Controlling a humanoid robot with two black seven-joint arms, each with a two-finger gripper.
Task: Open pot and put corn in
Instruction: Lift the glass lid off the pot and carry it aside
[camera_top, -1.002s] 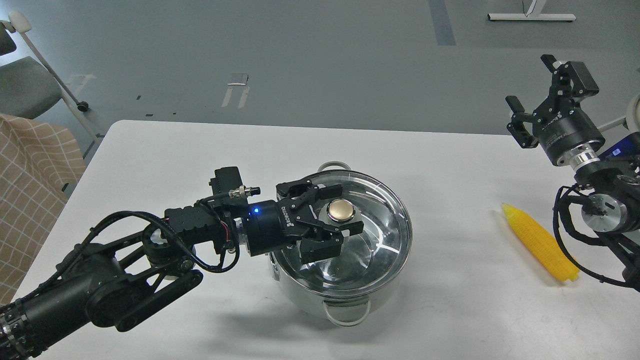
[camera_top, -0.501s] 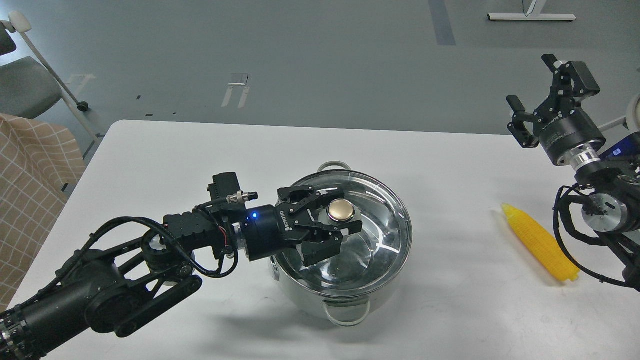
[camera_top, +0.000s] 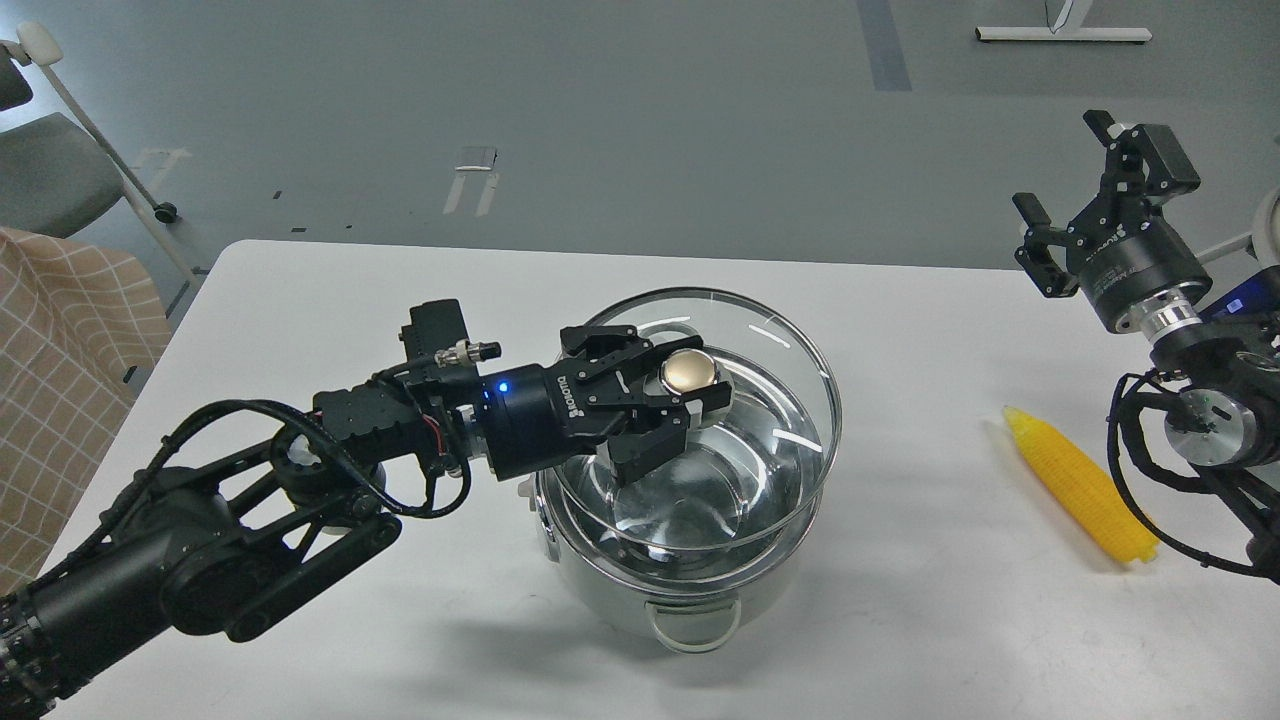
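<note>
Lifting glass lid (camera_top: 700, 420) above pot (camera_top: 640, 590), left gripper (camera_top: 678, 410) pinching knob (camera_top: 686, 371); risking slipping, dropping. Right gripper (camera_top: 1075, 195) spread, idling beyond corn (camera_top: 1085, 487).

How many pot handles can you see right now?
2: loop handles on the pot's near side and far side. The far-side one shows through the raised lid.

I am facing a white table (camera_top: 330, 300) standing on a grey floor (camera_top: 600, 120). A grey chair (camera_top: 50, 175) on castors is sitting at far left, with checked beige cloth (camera_top: 60, 330) hanging below it. A white stand foot (camera_top: 1062, 34) is resting at top right. Even light is reflecting off the floor.
</note>
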